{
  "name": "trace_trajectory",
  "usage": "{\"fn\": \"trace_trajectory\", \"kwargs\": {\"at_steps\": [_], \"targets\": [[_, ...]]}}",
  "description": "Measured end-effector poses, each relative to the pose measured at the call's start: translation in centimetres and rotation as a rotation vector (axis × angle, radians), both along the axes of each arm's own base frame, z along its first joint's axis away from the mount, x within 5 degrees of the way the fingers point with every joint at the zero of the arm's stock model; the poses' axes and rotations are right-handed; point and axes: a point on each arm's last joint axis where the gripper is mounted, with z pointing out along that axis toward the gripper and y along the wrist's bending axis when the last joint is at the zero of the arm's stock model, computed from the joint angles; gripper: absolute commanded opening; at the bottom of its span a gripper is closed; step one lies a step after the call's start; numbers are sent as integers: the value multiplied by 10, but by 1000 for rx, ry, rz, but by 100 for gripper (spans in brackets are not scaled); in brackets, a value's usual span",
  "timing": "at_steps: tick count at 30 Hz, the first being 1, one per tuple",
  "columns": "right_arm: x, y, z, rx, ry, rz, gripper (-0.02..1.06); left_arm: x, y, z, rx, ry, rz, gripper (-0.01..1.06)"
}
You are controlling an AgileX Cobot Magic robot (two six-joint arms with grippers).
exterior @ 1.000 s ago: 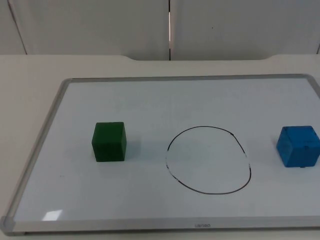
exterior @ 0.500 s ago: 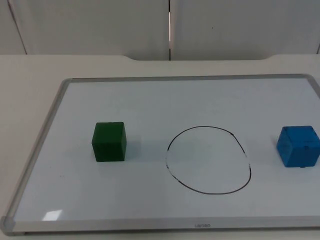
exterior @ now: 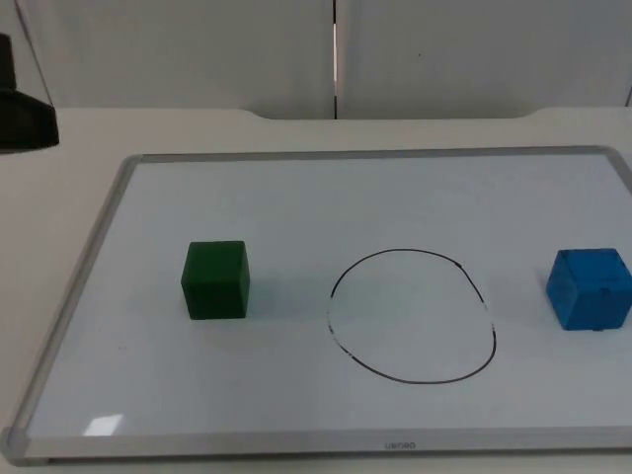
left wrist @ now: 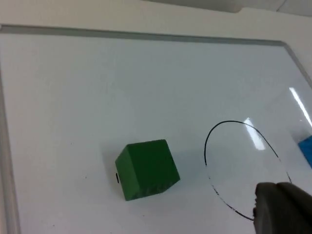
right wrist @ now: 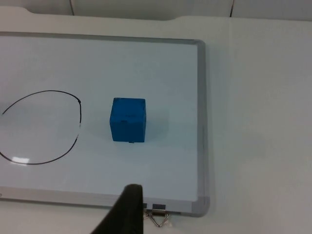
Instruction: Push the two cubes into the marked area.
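A green cube (exterior: 215, 279) rests on the left part of the whiteboard (exterior: 326, 197), left of a black hand-drawn circle (exterior: 412, 314). A blue cube (exterior: 590, 288) sits right of the circle near the board's right edge. Both cubes lie outside the circle. A black part of the left arm (exterior: 22, 111) enters at the table's far left, behind the board. In the left wrist view my left gripper (left wrist: 282, 208) hangs above the board, with the green cube (left wrist: 147, 168) and the circle (left wrist: 243, 168) ahead of it. My right gripper (right wrist: 124, 212) hovers near the board's edge, apart from the blue cube (right wrist: 128, 120).
The whiteboard has a raised grey metal frame (exterior: 89, 267) around it. A small binder clip (right wrist: 158, 218) lies at the board's edge near the right gripper. The grey partition wall (exterior: 336, 49) closes the table at the back.
A black part of the left arm has come into the top view at the far left. Both cubes lie where they were.
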Motion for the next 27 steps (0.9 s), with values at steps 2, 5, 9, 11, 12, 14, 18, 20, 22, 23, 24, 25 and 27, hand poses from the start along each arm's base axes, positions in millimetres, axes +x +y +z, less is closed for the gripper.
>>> {"fn": "trace_trajectory", "kwargs": {"at_steps": [2, 5, 9, 11, 12, 14, 18, 20, 22, 23, 24, 25, 27], "targets": [[0, 0, 0, 0, 0, 0, 105, 9, 0, -10, 5, 29, 11, 0], [0, 0, 0, 0, 0, 0, 105, 15, 0, -16, -1, 44, 18, 0], [0, 0, 0, 0, 0, 0, 105, 24, -1, -24, -13, 48, 14, 0], [0, 0, 0, 0, 0, 0, 105, 30, -1, -30, -10, 53, 16, 0], [0, 0, 0, 0, 0, 0, 105, 30, -1, -30, -10, 53, 16, 0], [0, 0, 0, 0, 0, 0, 105, 34, 1, -36, 1, 60, 36, 0], [0, 0, 0, 0, 0, 0, 105, 44, 5, -41, 32, 68, 82, 0], [0, 0, 0, 0, 0, 0, 105, 52, 5, -42, 38, 74, 88, 0], [0, 0, 0, 0, 0, 0, 105, 60, 5, -43, 40, 81, 90, 0], [0, 0, 0, 0, 0, 0, 105, 60, 5, -43, 40, 81, 90, 0], [0, 0, 0, 0, 0, 0, 105, 63, 6, -45, 44, 85, 98, 0], [0, 0, 0, 0, 0, 0, 105, 67, 6, -46, 51, 90, 108, 0], [0, 0, 0, 0, 0, 0, 105, 73, 8, -51, 60, 107, 124, 0]]}}
